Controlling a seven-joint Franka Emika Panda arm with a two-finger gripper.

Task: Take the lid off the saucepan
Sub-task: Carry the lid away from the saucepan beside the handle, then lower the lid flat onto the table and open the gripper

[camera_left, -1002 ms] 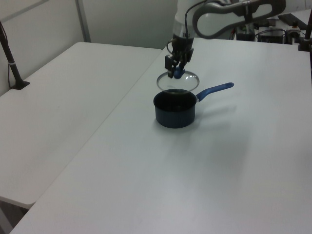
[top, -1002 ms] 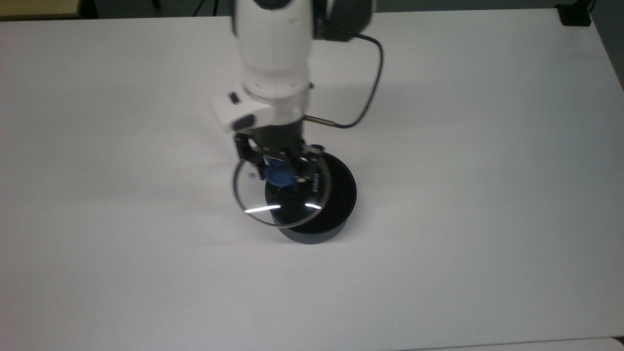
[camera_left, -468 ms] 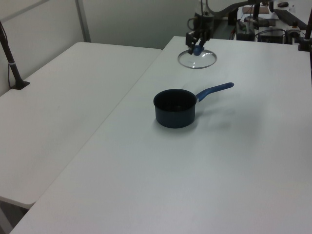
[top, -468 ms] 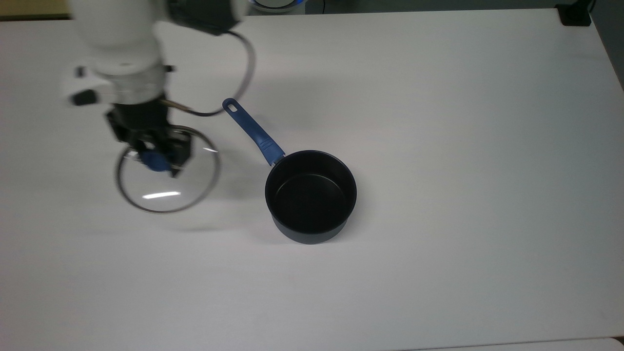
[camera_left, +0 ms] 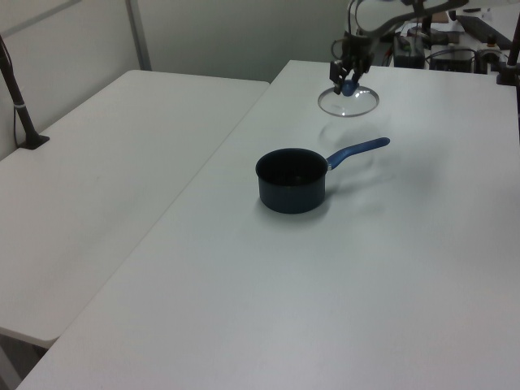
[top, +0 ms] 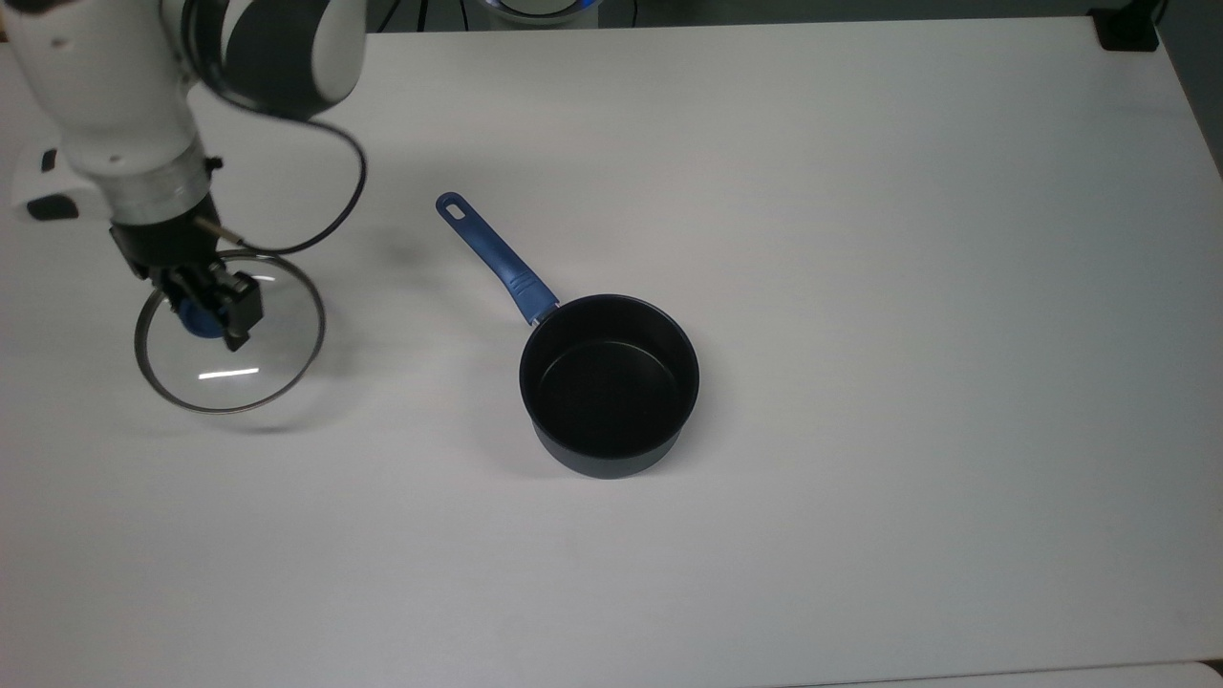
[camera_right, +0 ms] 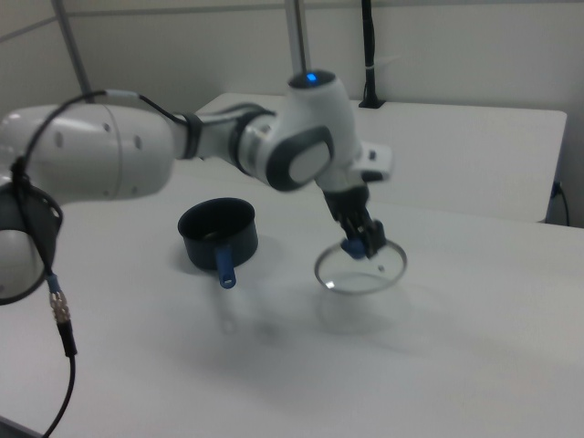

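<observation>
Here, nearest in the left view, the saucepan is seen standing upright and open on the white table, its black inside bare and its blue handle pointing toward the left view's right and slightly away. Nothing touches it, which fits a pot left behind once its cover is off.

Farther back in the left view, the lid is held by the gripper, whose fingers are clenched on the blue knob at the centre of the glass. The knob is the only raised part, so it is judged the natural place for a pinch. The disc is kept close to level under the fingers, and a soft shadow is seen below it in the right view, so it is judged to hang above the table rather than rest on it.

In the top view the lid lies at the top view's far left, well apart from the saucepan, with the handle between them.

Against the picture a second ago, the lid is no longer over the pot's mouth; it has been carried clear. Against the picture half a second ago, it has been taken further toward the top view's left. The saucepan has not shifted. The lifting is judged done; setting down remains.
</observation>
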